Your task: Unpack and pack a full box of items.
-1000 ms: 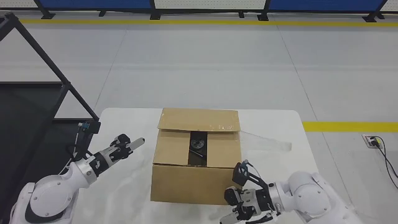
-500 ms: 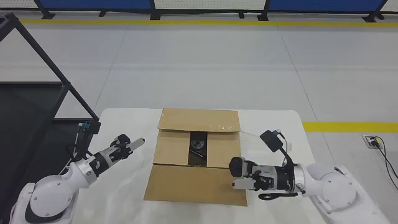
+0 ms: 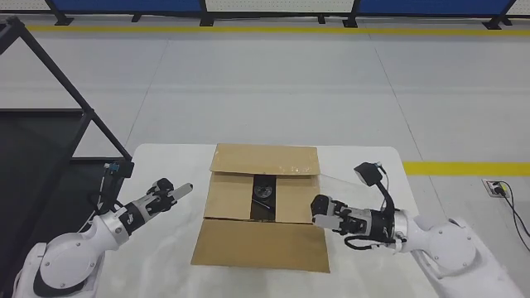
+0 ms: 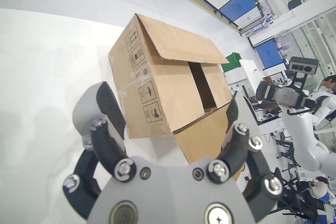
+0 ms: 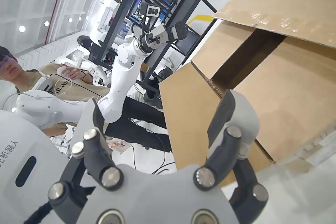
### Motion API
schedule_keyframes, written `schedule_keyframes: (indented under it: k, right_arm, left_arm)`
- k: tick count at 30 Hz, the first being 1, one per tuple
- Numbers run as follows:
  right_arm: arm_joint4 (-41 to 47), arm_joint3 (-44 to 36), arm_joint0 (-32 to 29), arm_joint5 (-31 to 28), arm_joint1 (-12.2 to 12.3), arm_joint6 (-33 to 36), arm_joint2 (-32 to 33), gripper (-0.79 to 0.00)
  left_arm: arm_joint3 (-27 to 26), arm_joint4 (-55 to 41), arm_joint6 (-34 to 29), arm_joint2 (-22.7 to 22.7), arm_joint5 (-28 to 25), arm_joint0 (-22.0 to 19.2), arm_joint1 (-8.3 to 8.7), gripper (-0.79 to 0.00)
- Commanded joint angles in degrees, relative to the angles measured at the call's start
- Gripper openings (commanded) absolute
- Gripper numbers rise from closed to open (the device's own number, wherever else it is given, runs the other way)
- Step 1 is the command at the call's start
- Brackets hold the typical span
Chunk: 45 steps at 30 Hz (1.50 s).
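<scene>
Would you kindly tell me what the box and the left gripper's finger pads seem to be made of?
The box: brown corrugated cardboard, matte; fluting shows along a cut flap edge. The left gripper's pads: dark, matte, probably rubber or soft plastic; the look leaves it open.

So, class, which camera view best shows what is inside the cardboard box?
The top view: it looks down through the gap between the flaps onto items. Both wrist views see the box from the side, its gap just shadow.

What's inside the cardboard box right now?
Through the narrow gap between the inner flaps of the cardboard box, a dark round item and a thin light-coloured piece show. The flaps cover everything else inside.
</scene>
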Motion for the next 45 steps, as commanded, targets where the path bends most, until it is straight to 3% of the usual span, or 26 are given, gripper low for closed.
schedule_keyframes:
  k: [1, 9, 12, 25, 31, 45]
  right_arm:
    - [3.0, 1.1, 0.6, 5.6, -0.3, -2.7, -0.4, 0.0]
    - [4.1, 7.7, 7.9, 26.9, -2.3, -13.4, -5.0, 0.0]
    - [5.6, 9.7, 9.2, 29.7, -2.7, -16.0, -5.1, 0.0]
    - [5.8, 10.2, 8.9, 30.4, -2.8, -16.9, -5.1, 0.0]
    - [8.1, 10.9, 9.8, 32.9, -3.7, -20.3, -5.9, 0.0]
    - [14.5, 13.9, 13.3, 30.6, -6.1, -22.4, -7.7, 0.0]
  left_arm:
    - [-0.3, -0.4, 0.7, 0.4, 0.3, -0.1, 0.03, 0.0]
    - [0.1, -3.0, 0.8, 0.9, 1.3, -2.3, 0.44, 0.0]
    - [-0.1, -3.2, 1.2, 0.8, 1.6, -2.2, 0.55, 0.0]
    - [-0.2, -3.3, 1.7, 0.9, 1.8, -1.9, 0.53, 0.0]
    - [-1.3, -3.4, 3.4, 1.3, 2.6, -0.9, 0.72, 0.0]
    - [-1.7, -4.0, 4.3, 2.0, 3.4, -0.4, 1.32, 0.0]
